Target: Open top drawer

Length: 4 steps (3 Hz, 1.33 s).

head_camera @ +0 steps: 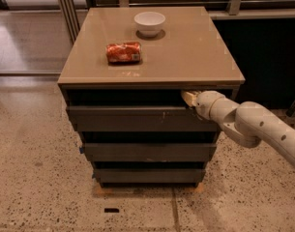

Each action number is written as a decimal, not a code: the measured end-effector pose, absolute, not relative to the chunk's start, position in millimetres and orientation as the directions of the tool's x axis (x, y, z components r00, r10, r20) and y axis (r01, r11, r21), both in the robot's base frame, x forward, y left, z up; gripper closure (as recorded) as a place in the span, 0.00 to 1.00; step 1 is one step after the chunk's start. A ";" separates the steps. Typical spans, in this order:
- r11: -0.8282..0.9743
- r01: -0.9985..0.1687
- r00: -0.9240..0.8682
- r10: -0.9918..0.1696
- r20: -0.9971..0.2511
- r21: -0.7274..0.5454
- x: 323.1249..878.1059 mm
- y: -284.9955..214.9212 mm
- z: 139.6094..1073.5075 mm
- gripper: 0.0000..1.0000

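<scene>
The top drawer [137, 118] is the widest of three dark grey handleless fronts under the tan cabinet top, with small pale scuffs right of centre. It stands out a little from the cabinet, with a dark gap above it. My gripper [189, 98] reaches in from the right on a white arm and sits at the drawer's upper right edge, in the gap just under the cabinet top.
An orange crushed can [123, 52] and a white bowl [149, 23] rest on the cabinet top [195, 57]. Two narrower drawer fronts [149, 152] lie below. A dark wall stands to the right, a metal rail behind, and speckled floor [36, 178] in front.
</scene>
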<state>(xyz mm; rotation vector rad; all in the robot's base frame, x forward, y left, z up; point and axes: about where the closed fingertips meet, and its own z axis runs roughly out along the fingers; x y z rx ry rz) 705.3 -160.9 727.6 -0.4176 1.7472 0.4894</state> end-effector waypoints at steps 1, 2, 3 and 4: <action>0.846 -0.523 -0.227 -0.026 -0.973 0.100 707.8 -160.1 723.9 1.00; 0.846 -0.522 -0.258 -0.037 -0.965 0.107 707.5 -157.7 717.7 1.00; 0.849 -0.517 -0.302 -0.058 -0.951 0.112 707.9 -156.5 706.0 1.00; 0.850 -0.515 -0.331 -0.078 -0.940 0.111 708.1 -156.2 699.4 1.00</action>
